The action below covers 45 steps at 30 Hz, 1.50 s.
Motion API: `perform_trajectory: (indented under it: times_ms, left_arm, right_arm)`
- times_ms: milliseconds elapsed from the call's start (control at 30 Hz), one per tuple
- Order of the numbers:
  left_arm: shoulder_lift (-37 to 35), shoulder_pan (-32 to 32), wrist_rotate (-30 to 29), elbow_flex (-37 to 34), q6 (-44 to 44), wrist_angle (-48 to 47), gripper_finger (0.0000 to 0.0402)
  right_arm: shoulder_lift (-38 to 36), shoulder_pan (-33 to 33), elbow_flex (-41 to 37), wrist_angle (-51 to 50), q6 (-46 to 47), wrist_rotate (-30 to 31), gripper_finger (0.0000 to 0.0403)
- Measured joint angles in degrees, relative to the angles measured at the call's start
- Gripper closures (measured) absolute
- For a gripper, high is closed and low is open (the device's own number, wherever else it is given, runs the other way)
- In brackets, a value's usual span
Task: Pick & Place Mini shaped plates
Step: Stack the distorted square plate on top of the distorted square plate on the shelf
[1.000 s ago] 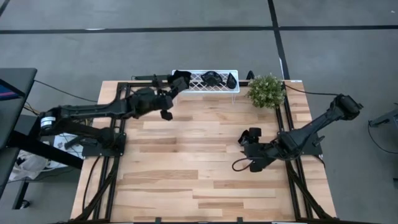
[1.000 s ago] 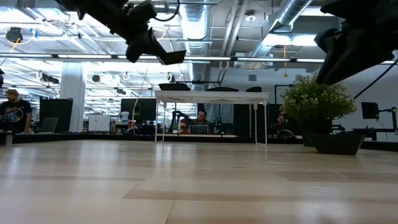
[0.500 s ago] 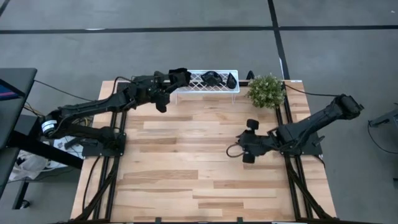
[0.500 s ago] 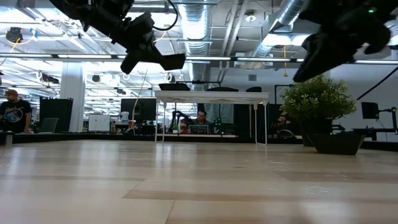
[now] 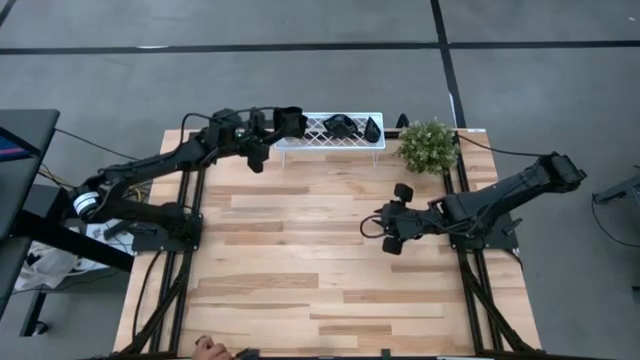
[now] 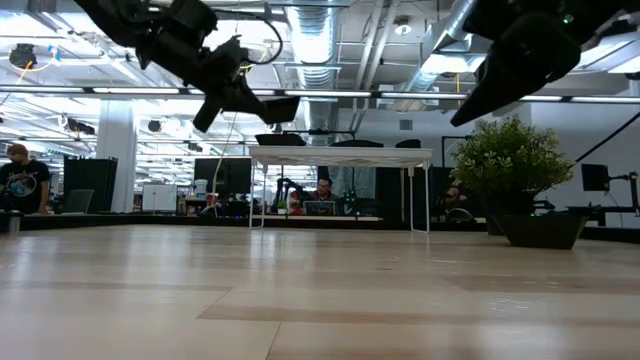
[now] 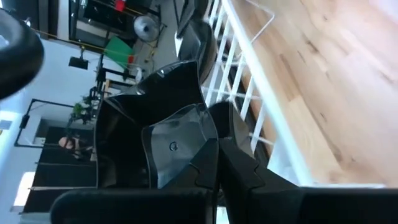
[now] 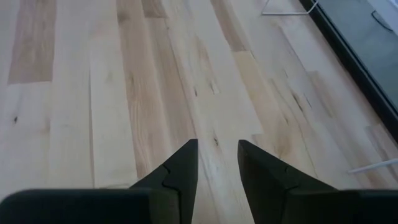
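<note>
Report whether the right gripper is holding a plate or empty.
Empty. In the right wrist view the right gripper has its fingers apart with only bare table showing between them; it hangs above the boards, mid-table.

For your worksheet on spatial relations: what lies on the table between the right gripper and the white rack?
Only bare wooden table between the right gripper and white rack, per the high view.

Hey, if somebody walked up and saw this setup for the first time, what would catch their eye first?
Probably the left pincer at the left end of the white lattice rack on the table's far edge, shut on a glossy black dish. Next, the green potted plant beside the rack's right end. The right pincer hangs empty and open above the bare wooden table.
</note>
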Motion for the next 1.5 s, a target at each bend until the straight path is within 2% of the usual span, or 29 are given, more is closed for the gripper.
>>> perform_trajectory:
  times_ms: [267, 1500]
  left_arm:
    - [4.1, 1.3, -0.1, 0.0, 3.8, 4.4, 0.039]
    - [4.2, 1.5, -2.6, 0.0, 1.1, 6.9, 0.0381]
  right_arm:
    - [0.0, 0.0, 0.0, 0.2, 0.4, -0.1, 0.0294]
    - [0.0, 0.0, 0.0, 0.2, 0.6, -0.2, 0.0294]
